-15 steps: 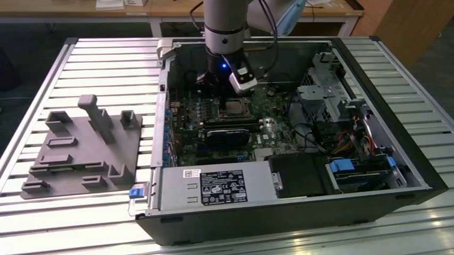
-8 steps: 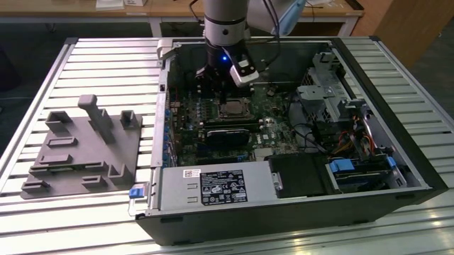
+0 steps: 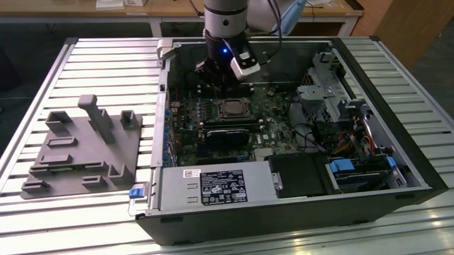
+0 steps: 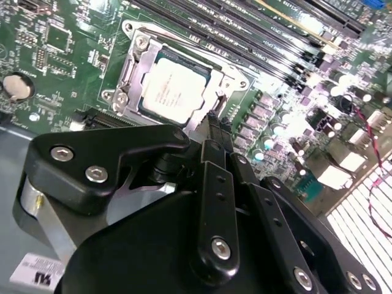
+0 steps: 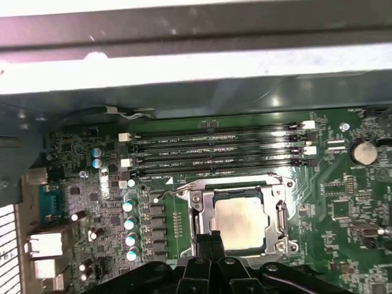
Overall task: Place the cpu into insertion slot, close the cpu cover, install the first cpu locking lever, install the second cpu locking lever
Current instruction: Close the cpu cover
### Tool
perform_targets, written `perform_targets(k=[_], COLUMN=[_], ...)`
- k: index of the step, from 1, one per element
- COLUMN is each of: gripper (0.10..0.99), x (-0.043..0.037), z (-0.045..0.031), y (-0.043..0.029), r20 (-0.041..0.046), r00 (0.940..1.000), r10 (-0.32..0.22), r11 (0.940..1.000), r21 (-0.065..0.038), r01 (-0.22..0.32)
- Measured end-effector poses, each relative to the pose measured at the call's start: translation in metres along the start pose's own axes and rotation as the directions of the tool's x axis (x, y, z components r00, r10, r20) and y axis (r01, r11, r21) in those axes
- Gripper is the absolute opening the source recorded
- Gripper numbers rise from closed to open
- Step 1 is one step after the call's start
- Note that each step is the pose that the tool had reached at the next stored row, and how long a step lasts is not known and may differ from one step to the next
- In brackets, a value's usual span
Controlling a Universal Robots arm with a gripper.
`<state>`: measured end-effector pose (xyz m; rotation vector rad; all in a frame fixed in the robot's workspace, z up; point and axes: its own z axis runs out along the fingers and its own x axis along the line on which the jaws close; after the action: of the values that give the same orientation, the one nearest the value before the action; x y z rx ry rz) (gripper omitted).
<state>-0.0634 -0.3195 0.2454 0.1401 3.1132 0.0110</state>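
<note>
The cpu [image 4: 173,92] lies flat in the insertion slot [image 4: 133,32] on the green motherboard [image 4: 55,58]. The cpu cover [image 4: 131,73] lies down around its silvery top. The gripper [image 4: 215,125] has its fingertips drawn together, just beside the socket's edge near the cpu.

Arm [image 3: 225,21]: pale grey tube with a black wrist section and a small blue light [image 3: 225,51], lit. White boxy camera [image 3: 244,65] mounted beside the wrist. Gripper [image 4: 218,125]: matte black, built of angular linked bars, slim dark fingers, silver socket-head screws [image 4: 221,247] at the joints.
</note>
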Motion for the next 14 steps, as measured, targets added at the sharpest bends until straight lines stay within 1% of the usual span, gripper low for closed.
perform_targets(k=[2,4,6,14], gripper=[0.106,0.106,0.106,0.106], x=[-0.0001,0.0000,0.0017,0.0179], z=[-0.0036,-0.0040,-0.0041,-0.0045], y=[0.0000,0.0001,-0.0002,-0.0016], r20=[0.0005,0.0012,0.0031,0.0099], r00=[1.0000,1.0000,1.0000,1.0000], r10=[0.000,0.000,0.000,0.000], r11=[1.0000,1.0000,1.0000,1.0000], r21=[0.000,0.000,0.000,-0.001], r01=[0.000,0.000,0.000,0.000])
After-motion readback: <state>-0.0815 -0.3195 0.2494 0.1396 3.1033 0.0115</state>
